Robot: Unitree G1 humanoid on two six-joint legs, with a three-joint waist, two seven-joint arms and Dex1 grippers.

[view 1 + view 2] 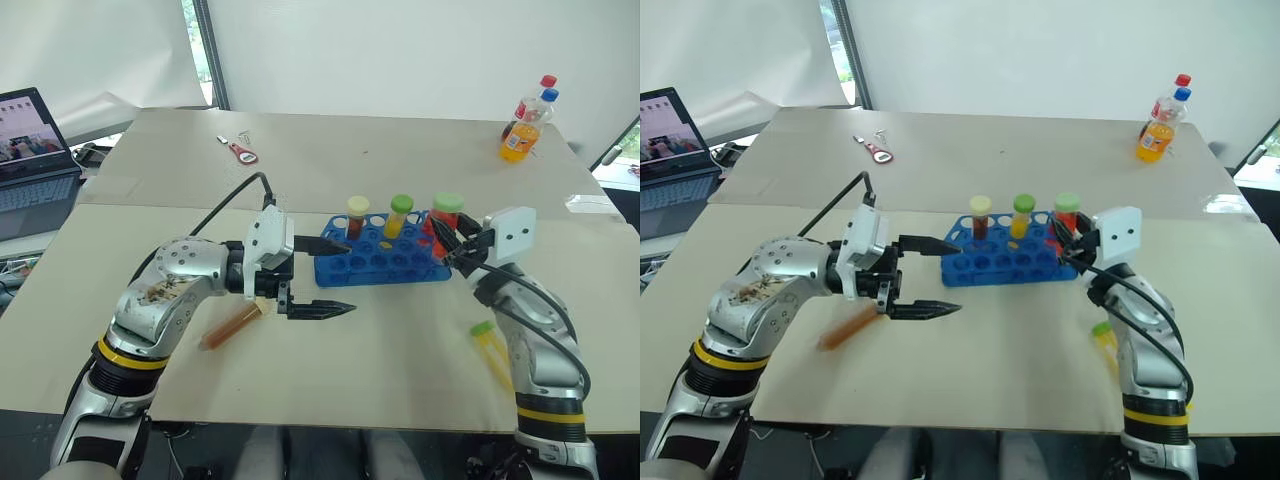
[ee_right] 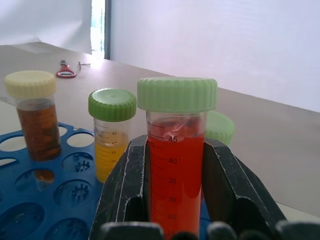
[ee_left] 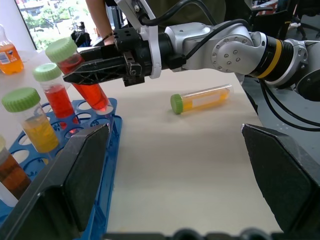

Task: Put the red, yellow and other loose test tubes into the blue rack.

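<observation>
R gripper (image 2: 175, 210) fingers clamp the red tube (image 2: 176, 170) over the blue rack's (image 1: 385, 262) right end, L gripper (image 1: 322, 277) fingers wide open w/ nothing; risk: tilted tube misses its hole, catches the rim, shoves rack.

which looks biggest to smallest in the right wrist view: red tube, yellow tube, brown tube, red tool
1. red tube, though it is nearest the camera
2. yellow tube and brown tube, too alike to rank
3. red tool, far back on the table

Red tube (image 2: 177, 170) tilted over blue rack (image 1: 385, 258); yellow tube (image 1: 492, 352), possibly amber tube (image 1: 232, 325) loose.
</observation>
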